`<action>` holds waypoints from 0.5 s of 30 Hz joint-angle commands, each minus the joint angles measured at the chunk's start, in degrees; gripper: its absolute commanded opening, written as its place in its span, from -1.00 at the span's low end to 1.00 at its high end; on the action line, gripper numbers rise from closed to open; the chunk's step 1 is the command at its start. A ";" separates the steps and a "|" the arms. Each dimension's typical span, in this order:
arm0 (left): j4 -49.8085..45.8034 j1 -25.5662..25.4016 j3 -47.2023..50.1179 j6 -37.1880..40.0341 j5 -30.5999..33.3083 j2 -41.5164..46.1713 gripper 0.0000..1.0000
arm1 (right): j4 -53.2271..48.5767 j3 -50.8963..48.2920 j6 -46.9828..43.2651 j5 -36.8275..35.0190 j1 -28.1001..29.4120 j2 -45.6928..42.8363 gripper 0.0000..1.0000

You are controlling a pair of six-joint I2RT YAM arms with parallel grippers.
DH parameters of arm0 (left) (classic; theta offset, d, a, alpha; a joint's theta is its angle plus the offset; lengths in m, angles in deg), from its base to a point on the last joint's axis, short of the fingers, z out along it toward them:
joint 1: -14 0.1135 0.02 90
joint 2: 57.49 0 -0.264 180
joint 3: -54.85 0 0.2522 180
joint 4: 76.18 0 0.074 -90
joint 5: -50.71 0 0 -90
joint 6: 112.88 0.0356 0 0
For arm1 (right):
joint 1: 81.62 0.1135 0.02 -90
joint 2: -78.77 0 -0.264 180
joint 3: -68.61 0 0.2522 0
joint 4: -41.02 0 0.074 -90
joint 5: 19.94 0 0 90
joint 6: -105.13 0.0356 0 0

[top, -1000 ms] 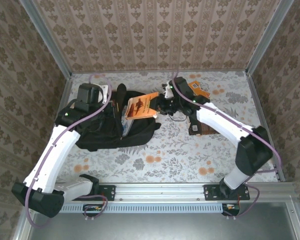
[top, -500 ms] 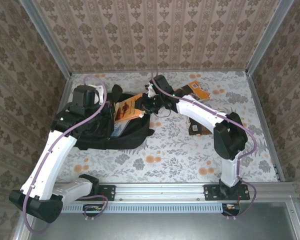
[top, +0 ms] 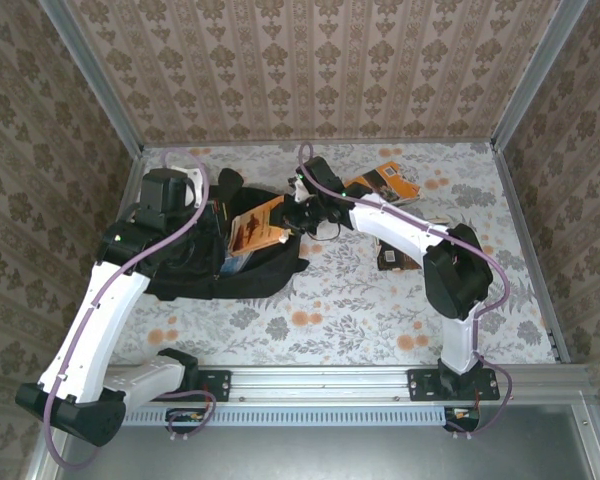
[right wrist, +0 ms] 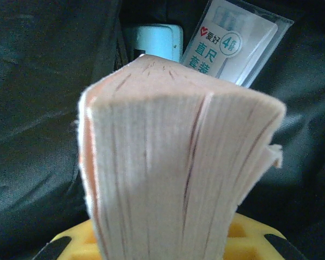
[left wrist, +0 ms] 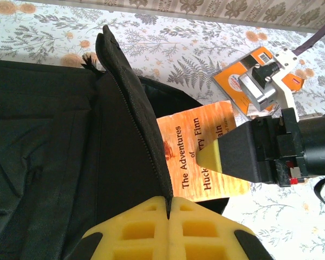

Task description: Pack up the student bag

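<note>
The student bag (top: 260, 275) lies open directly beneath the left gripper (left wrist: 168, 205), whose pads are clenched on the bag's zipper edge; the right gripper (top: 294, 214), at the bag's right rim, grasps an orange paperback (top: 252, 230) tilted over the bag's opening.

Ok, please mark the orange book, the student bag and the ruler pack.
orange book (left wrist: 179, 142), left wrist view, front cover.
student bag (left wrist: 54, 135), left wrist view, black fabric.
ruler pack (right wrist: 227, 44), right wrist view, printed label.
</note>
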 commanded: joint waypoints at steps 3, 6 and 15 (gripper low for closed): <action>4.88 -0.17 -3.32 -0.03 -4.17 0.28 -1.00 | 19.10 -2.63 11.94 4.99 0.58 1.13 -1.00; 5.46 -0.98 -3.11 -0.20 -4.57 0.19 -1.00 | 29.29 -2.85 18.70 6.10 1.15 3.52 -1.00; 7.24 -2.02 -1.58 -0.40 -4.55 1.56 -1.00 | 26.80 4.80 21.29 3.27 4.04 11.22 -1.00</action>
